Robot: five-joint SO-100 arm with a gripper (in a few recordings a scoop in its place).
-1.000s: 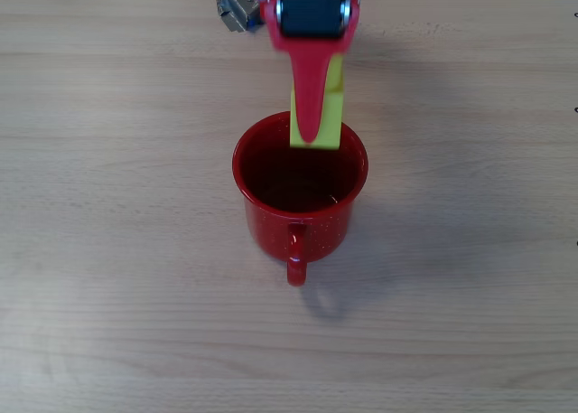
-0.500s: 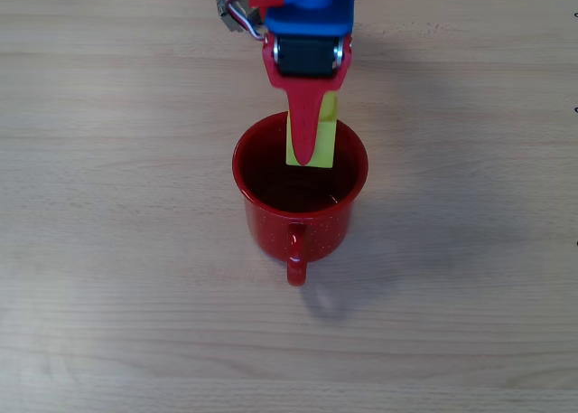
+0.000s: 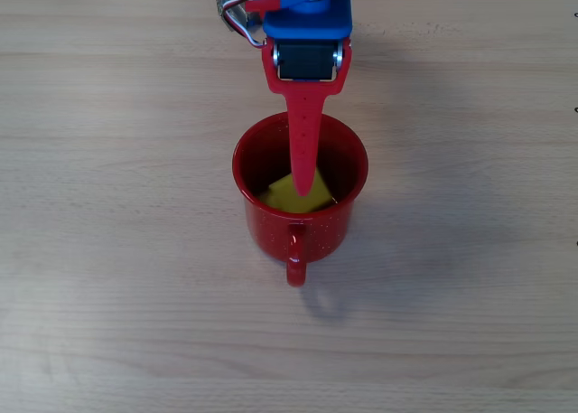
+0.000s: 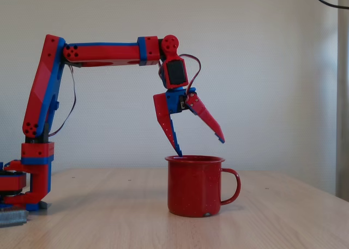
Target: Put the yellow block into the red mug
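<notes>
One block [image 3: 296,192] lies inside the one mug [image 4: 194,186], below the gripper [image 4: 200,146]. Its jaws stand wide apart above the rim, near the table's [image 3: 108,250] far edge.

Light wooden table [image 3: 108,160] — white wall [image 4: 272,69]

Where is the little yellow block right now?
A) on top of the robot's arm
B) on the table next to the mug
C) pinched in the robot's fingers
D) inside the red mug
D: the overhead view shows the yellow block lying at the bottom of the red mug, while the gripper stands open above the rim.
</notes>
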